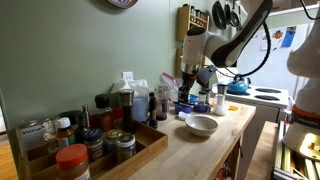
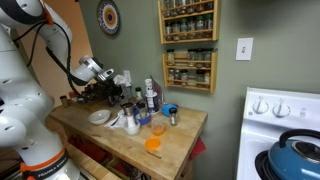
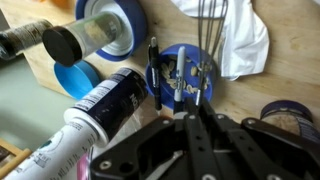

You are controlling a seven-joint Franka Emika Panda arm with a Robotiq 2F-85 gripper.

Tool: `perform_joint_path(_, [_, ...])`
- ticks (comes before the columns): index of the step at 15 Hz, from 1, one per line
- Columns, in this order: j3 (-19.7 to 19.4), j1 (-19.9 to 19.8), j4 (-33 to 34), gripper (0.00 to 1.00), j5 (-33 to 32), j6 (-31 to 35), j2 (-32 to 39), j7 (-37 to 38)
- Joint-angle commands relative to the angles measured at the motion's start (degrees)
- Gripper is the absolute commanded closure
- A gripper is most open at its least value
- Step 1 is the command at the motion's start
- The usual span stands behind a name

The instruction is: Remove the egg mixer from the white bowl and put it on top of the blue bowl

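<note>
In the wrist view my gripper (image 3: 188, 100) is shut on the egg mixer (image 3: 212, 25). Its thin silvery wires stretch away from the fingertips over a white cloth. The blue bowl (image 3: 180, 52) lies right under the fingertips, and the mixer's lower part crosses over it. In both exterior views the gripper (image 1: 192, 88) (image 2: 112, 88) hangs low among the bottles at the back of the wooden counter. The white bowl (image 1: 201, 125) (image 2: 99, 117) stands apart from the gripper on the counter, with no mixer showing in it.
A dark bottle (image 3: 120, 100), another blue bowl and a white cloth (image 3: 245, 40) crowd round the blue bowl. A wooden tray of jars (image 1: 90, 150) fills one end of the counter. A blue kettle (image 2: 297, 155) sits on the stove. An orange cup (image 2: 153, 145) stands near the counter edge.
</note>
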Motion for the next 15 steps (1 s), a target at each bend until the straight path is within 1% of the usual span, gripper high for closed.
perform_joint_path(1, [0.6,-1.0,4.3,0.98,-9.1,-4.7,7.5,0.7])
perform_joint_path(6, [-2.6,1.5,9.9,0.98,-14.7,-14.0,18.1,1.7])
perform_joint_path(7, [-12.7,11.0,10.4,0.98,-12.5,-13.1,17.2,0.9])
perform_joint_path(8, [-15.4,13.3,11.7,0.98,-11.9,-13.2,18.7,1.3])
perform_joint_path(11, [-29.3,25.6,15.1,0.98,-9.0,-10.1,21.9,0.3])
perform_joint_path(12, [-33.0,28.7,16.2,0.98,-8.0,-8.9,22.7,-0.1])
perform_joint_path(14, [-39.4,34.5,17.9,0.98,-5.3,-6.5,23.7,-0.6])
perform_joint_path(15, [-41.7,36.5,18.6,0.98,-4.1,-5.8,23.9,-0.8])
